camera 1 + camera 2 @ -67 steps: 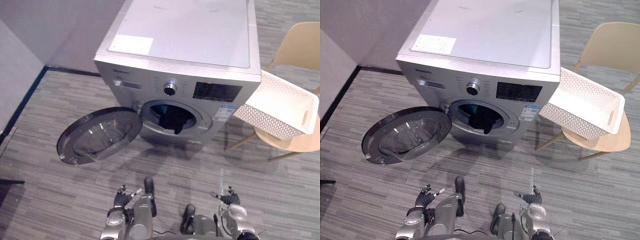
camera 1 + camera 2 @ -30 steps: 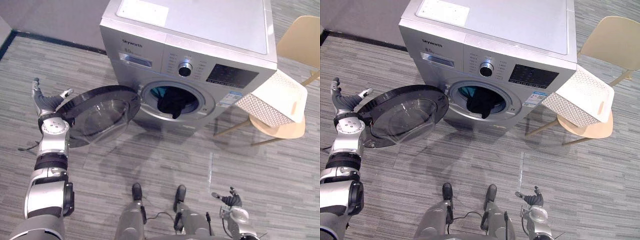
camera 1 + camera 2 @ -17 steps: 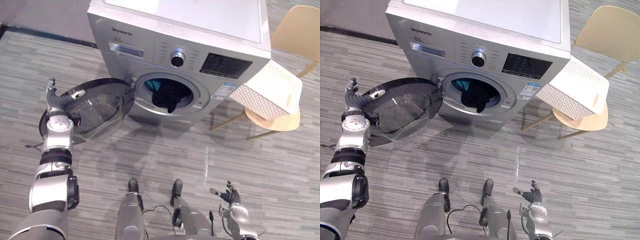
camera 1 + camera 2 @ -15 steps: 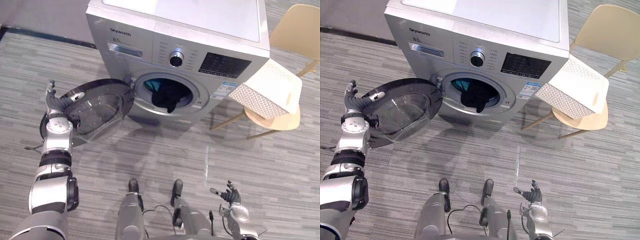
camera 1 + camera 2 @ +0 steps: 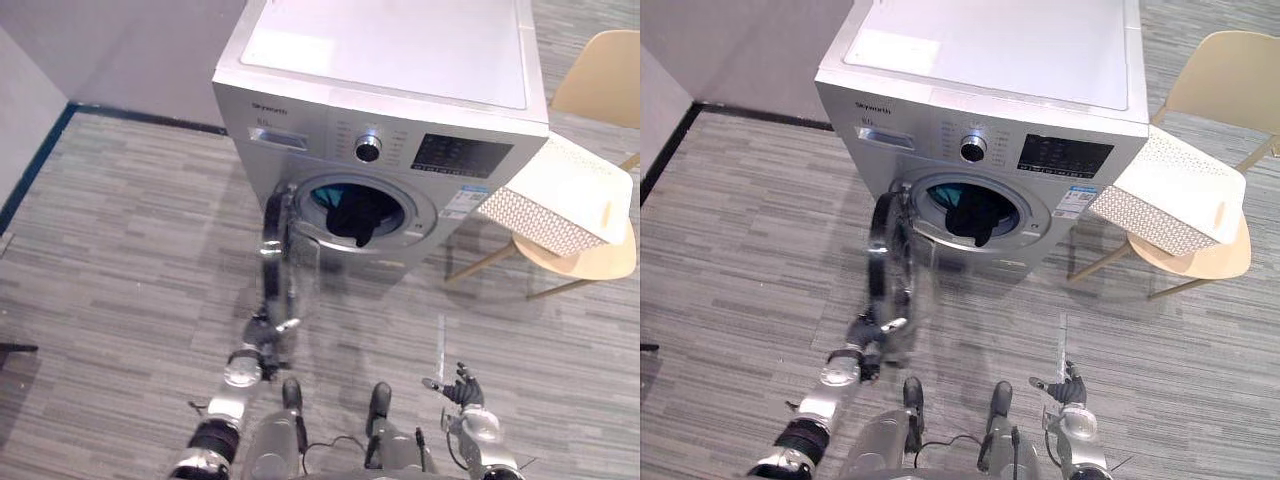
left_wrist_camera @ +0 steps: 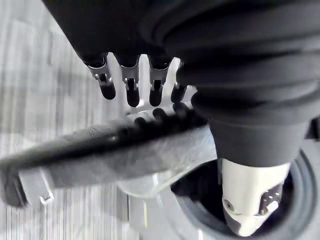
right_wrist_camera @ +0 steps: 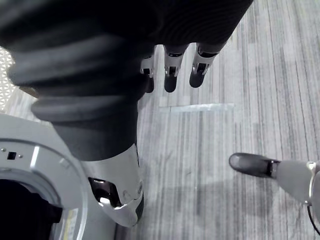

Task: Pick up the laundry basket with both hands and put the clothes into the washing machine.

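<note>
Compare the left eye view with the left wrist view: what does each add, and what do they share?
Left eye view: the whole washing machine, dark clothes hanging at its drum opening, the white laundry basket on the beige chair, and the open right hand, low. Left wrist view: close up, straight fingers at the rim of the door. Shared: the left hand at that half-open door.
</note>
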{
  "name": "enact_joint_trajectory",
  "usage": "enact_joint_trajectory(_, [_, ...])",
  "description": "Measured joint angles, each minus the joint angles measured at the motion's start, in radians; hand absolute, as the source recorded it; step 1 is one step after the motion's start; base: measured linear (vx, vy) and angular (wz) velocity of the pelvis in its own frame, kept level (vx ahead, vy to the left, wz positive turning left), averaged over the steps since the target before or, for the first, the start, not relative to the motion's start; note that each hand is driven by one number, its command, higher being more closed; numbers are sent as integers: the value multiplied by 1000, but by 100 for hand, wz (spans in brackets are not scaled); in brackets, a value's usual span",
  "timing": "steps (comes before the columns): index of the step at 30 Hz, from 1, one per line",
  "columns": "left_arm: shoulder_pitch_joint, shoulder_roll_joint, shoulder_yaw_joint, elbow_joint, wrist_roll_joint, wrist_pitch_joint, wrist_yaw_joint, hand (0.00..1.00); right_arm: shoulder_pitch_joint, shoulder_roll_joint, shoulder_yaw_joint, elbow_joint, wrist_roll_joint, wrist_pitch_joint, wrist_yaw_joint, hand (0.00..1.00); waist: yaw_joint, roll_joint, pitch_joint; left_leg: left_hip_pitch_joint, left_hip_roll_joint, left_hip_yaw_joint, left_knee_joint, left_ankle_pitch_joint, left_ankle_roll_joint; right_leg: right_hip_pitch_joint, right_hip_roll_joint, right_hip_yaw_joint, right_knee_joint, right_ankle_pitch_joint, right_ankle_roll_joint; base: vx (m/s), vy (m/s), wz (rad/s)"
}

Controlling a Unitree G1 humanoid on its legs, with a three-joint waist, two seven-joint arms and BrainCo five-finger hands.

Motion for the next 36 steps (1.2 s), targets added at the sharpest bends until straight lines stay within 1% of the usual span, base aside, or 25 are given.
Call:
enact_joint_trajectory(2, [-38, -9, -42, -50, -29, -9, -28, 0, -2, -13, 25, 0, -3, 1, 1, 0, -32, 21, -5, 5, -1, 11, -7, 1, 1, -8, 0, 14, 3, 0, 0, -20, 32, -24])
enact_joint_trajectory(4, [-134, -20, -43, -35, -41, -10, -29, 0, -4, -23, 27, -2, -3, 2, 1, 0, -41, 36, -7, 7, 0, 46, -24, 5, 1, -39, 1, 49, 9, 5, 6, -40, 19, -50])
enact_joint_trajectory(6, [-296, -2, -36, 76, -40, -15, -19, 0, -15, -41, 33, -2, -3, 3, 1, 0, -64, 54, 4, 4, -4, 80, -48, 20, 3, -71, 0, 84, 6, 21, 9, -50, 8, -52])
enact_joint_trajectory(7, [-419, 29, -23, 193, -23, -16, 2, 0, -26, -58, 46, -2, -3, 5, 0, 0, -87, 58, 10, -3, -5, 111, -60, 24, 6, -99, 1, 115, 2, 38, 8, -44, -5, -74])
enact_joint_trajectory(8, [-547, 65, 3, 326, -3, -15, 25, 0, -43, -70, 53, -8, -2, 5, 0, 0, -113, 53, 29, -5, -5, 143, -62, 24, 6, -115, 4, 151, -10, 59, 11, -44, -9, -85])
enact_joint_trajectory(9, [-627, 101, 9, 401, 17, -13, 40, 0, -53, -76, 55, -18, -2, 3, -1, 0, -123, 48, 45, -9, -5, 160, -62, 24, 6, -129, 5, 173, -16, 70, 14, -49, -16, -83])
enact_joint_trajectory(10, [-722, 164, 10, 472, 45, -9, 54, 0, -60, -83, 56, -37, -2, 0, -2, 0, -148, 34, 63, -29, -4, 184, -58, 23, 6, -157, 7, 201, -26, 88, 18, -76, -41, -79])
enact_joint_trajectory(11, [-828, 246, 10, 517, 79, -8, 61, 0, -58, -87, 56, -60, 0, -6, -3, 0, -164, 9, 87, -61, 7, 216, -45, 20, 9, -197, 9, 239, -39, 111, 22, -67, -39, -69])
enact_joint_trajectory(12, [-863, 278, 11, 524, 90, -7, 62, 0, -52, -86, 56, -74, 4, -7, -3, 0, -168, 1, 95, -80, 13, 224, -30, 15, 11, -213, 7, 248, -45, 121, 19, -68, -41, -55])
enact_joint_trajectory(13, [-914, 315, 25, 525, 100, -3, 64, 0, -24, -80, 55, -110, 13, -10, -4, 0, -170, -8, 107, -118, 29, 234, 7, 1, 11, -239, 14, 265, -50, 131, 20, -60, -40, -27])
enact_joint_trajectory(14, [-942, 333, 41, 523, 104, 3, 64, 0, 20, -69, 53, -157, 25, -13, -6, 0, -166, -10, 125, -154, 55, 235, 61, -22, 6, -249, 24, 264, -58, 138, 21, -66, -57, -19])
enact_joint_trajectory(16, [-934, 325, 47, 520, 106, 9, 68, 0, 60, -53, 57, -191, 41, -23, -6, 0, -156, -9, 130, -191, 88, 228, 116, -49, -1, -259, 43, 260, -61, 140, 19, -41, -82, -9])
enact_joint_trajectory(17, [-935, 315, 49, 499, 107, 11, 79, 0, 90, -31, 58, -231, 47, -38, -7, 0, -146, -9, 130, -228, 113, 218, 154, -66, -5, -275, 56, 247, -61, 140, 18, -26, -78, 0])
enact_joint_trajectory(19, [-934, 301, 56, 467, 106, 11, 83, 0, 99, -18, 58, -250, 47, -49, -9, 0, -141, -8, 130, -250, 120, 204, 172, -67, -5, -281, 59, 227, -61, 141, 18, 6, -55, 17])
enact_joint_trajectory(21, [-900, 263, 96, 406, 106, 8, 103, 0, 99, -10, 68, -272, 49, -51, -23, 0, -135, -8, 130, -248, 119, 178, 174, -66, -4, -263, 59, 205, -60, 140, 17, 40, -40, 28])
enact_joint_trajectory(23, [-876, 241, 98, 370, 106, 7, 108, 0, 99, -7, 71, -280, 53, -55, -28, 0, -129, -7, 130, -241, 117, 162, 174, -66, -4, -247, 58, 184, -60, 137, 15, 39, -18, 29])
enact_joint_trajectory(25, [-769, 191, 110, 266, 106, -12, 125, 0, 102, -7, 71, -278, 58, -60, -34, 0, -108, -5, 129, -205, 108, 139, 167, -66, -4, -199, 53, 157, -58, 113, -4, 56, -14, 37])
enact_joint_trajectory(27, [-591, 135, 110, 129, 92, -32, 140, 0, 109, 6, 71, -276, 65, -61, -44, 0, -81, -2, 127, -150, 96, 109, 132, -61, -10, -146, 52, 127, -39, 78, -10, 55, -27, 46])
enact_joint_trajectory(29, [-397, 82, 103, 21, 69, -40, 147, 0, 122, 16, 70, -269, 64, -58, -48, 0, -67, 7, 114, -97, 81, 80, 82, -50, -18, -111, 48, 96, -2, 31, -12, 62, -50, 51])
enact_joint_trajectory(30, [-337, 69, 104, 0, 59, -40, 147, 0, 123, 19, 67, -259, 63, -56, -48, 0, -55, 7, 108, -79, 76, 76, 68, -37, -19, -100, 43, 89, 6, 23, -13, 112, -36, 50])
enact_joint_trajectory(32, [-93, 24, 116, -44, 10, -47, 136, 0, 122, 25, 46, -204, 39, -37, -48, 0, -45, 26, 63, -12, 52, 46, -6, -8, -26, -47, 36, 45, 13, -14, -11, 129, -21, 53])
enact_joint_trajectory(33, [-39, 11, 127, -48, 0, -47, 133, 0, 120, 24, 40, -183, 34, -36, -48, 0, -36, 30, 55, 9, 44, 41, -22, -4, -29, -29, 36, 39, 13, -22, -10, 153, -13, 42])
enact_joint_trajectory(34, [70, -16, 162, -56, -32, -47, 115, 0, 116, 21, 23, -147, 18, -28, -47, 0, -17, 42, 40, 49, 39, 27, -42, -2, -32, 11, 35, 21, 13, -38, -9, 158, -6, 42])
enact_joint_trajectory(35, [144, -31, 190, -56, -45, -48, 107, 0, 111, 13, 21, -118, 5, -23, -46, 0, -5, 53, 28, 67, 34, 11, -43, -2, -33, 42, 33, -1, 13, -51, -8, 148, -2, 47])
enact_joint_trajectory(36, [174, -37, 205, -55, -52, -48, 97, 0, 107, 8, 21, -102, -1, -20, -44, 0, 1, 57, 24, 75, 32, -1, -43, -1, -34, 56, 32, -11, 13, -58, -6, 91, -6, 67])
